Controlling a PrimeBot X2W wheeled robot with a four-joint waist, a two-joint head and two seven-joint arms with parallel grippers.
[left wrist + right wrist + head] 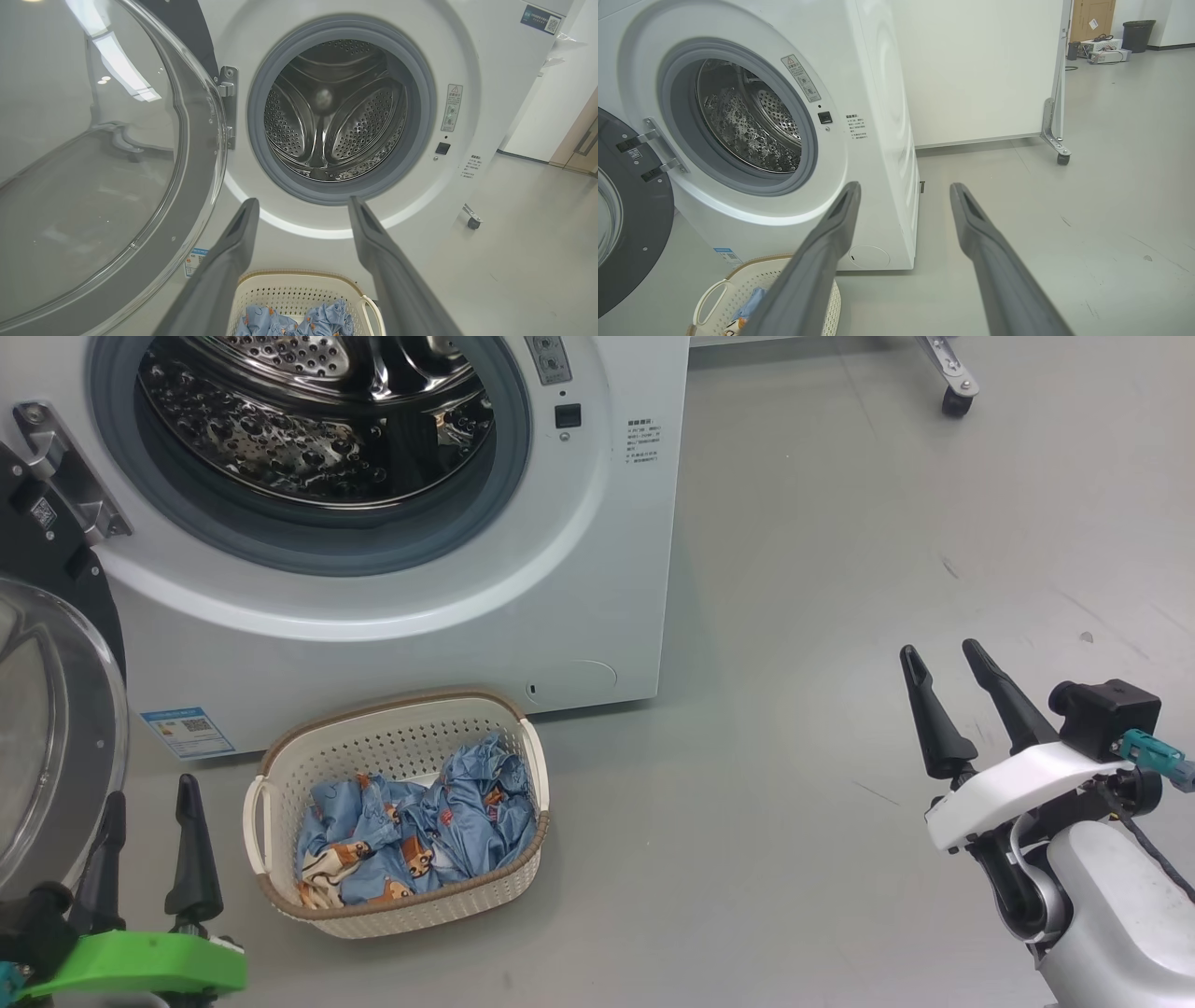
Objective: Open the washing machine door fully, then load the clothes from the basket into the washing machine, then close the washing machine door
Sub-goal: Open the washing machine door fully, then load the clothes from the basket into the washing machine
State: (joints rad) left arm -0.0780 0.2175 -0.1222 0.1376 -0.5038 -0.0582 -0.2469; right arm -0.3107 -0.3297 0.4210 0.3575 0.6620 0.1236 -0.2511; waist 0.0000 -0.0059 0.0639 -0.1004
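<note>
We can read no word or number. The washing machine (597, 616) front carries a blue label (187, 733) with a QR code at its lower corner, a block of tiny print (643, 445) and a triangle warning sticker (800, 77) beside the opening. The washing machine door (28, 569) bears a small QR sticker (42, 511).

Washer (597, 569) w/ door (56, 728) open at left, clothes (439, 821) in basket (401, 709) in front, L pincer (151, 791), R pincer (939, 650) spread, empty.

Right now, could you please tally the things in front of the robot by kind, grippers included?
Washer: 1
Door: 1
Basket: 1
Clothes heap: 1
Grippers: 2, left gripper and right gripper
Total: 6
</note>
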